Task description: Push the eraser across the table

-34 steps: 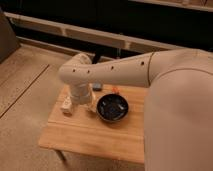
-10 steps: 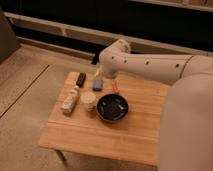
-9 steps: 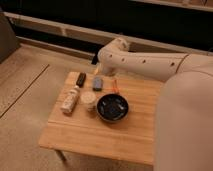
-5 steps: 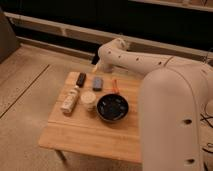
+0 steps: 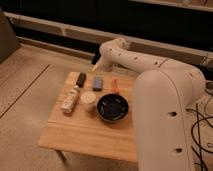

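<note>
Just past the wooden table (image 5: 85, 132) hang spread jaws (speckled floor (image 5: 27, 117) below).

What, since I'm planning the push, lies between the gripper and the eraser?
Nothing: the camera view shows only bare table between the gripper, near the far edge, and the eraser. The grey-blue lump lies beside it.

Non-task clutter: bowl, cup, bottle, lump, orange piece, cables.
Black bowl (image 5: 112, 108) just right of a pale round cup (image 5: 88, 99); cream-white bottle (image 5: 70, 100) lies left of the cup; grey-blue lump (image 5: 97, 82) behind the cup; small orange piece (image 5: 114, 86) behind the bowl; dark cables (image 5: 200, 122) on the floor, far right.
</note>
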You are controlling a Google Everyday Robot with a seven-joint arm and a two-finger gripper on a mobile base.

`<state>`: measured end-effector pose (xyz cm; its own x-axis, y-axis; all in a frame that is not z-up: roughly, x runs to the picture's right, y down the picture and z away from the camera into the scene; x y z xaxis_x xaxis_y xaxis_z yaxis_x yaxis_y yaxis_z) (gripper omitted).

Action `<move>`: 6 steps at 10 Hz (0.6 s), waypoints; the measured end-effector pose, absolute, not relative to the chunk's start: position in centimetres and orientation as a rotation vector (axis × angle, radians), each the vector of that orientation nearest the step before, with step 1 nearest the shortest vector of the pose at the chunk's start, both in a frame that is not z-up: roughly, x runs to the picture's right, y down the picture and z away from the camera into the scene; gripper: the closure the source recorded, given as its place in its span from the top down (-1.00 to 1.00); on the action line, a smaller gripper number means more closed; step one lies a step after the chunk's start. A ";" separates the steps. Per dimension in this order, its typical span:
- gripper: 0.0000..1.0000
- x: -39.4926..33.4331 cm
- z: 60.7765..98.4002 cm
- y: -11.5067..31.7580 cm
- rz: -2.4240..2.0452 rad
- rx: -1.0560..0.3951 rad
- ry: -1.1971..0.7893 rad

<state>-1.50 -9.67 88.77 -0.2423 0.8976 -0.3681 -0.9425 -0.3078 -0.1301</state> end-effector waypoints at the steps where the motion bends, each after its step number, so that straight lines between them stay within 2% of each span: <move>1: 0.30 -1.5 88.8 -9.7 1.834 -0.444 0.137; 3: 0.30 -1.8 89.5 -10.2 1.843 -0.450 0.127; 6: 0.30 -7.8 93.3 -11.2 1.790 -0.501 0.105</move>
